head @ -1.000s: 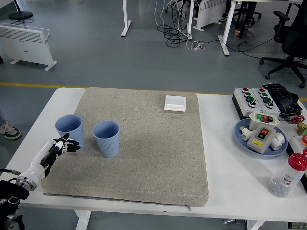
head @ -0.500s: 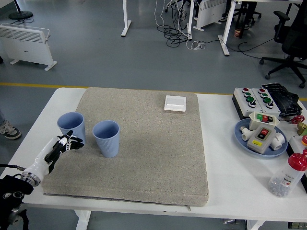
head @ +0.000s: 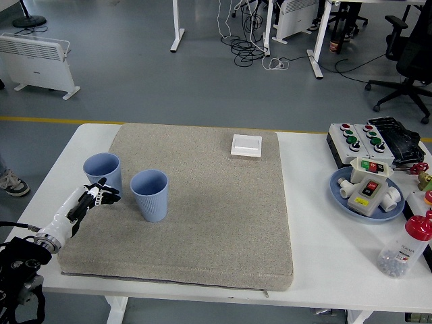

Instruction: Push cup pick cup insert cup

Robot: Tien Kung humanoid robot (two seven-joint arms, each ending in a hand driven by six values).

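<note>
The robot's left hand (head: 94, 198), white-backed with black fingers (head: 110, 196), reached in from the lower left corner over the grey felt mat (head: 223, 223) on the white counter (head: 324, 266); its fingers were loosely curled and narrow, holding nothing, their tips against or just short of the lower side of the left pale blue ribbed plastic cup (head: 102, 173), though contact could not be told for certain; that cup stood upright just beyond the fingers at the mat's left edge; the second pale blue ribbed cup (head: 150, 194) stood upright just to the right of the fingers, near the first cup but apart from it; far beyond and to the right of the fingers a small white square box (head: 246, 146) lay at the mat's far edge; well to the right, off the mat, a blue plate (head: 344, 197) carried a grey switch box with coloured buttons (head: 368, 189) and white fittings; beyond it sat a black-and-white control box with red and green buttons (head: 354, 138); nearer the counter's front right a clear plastic bottle with a red cap (head: 405, 246) stood upright.
</note>
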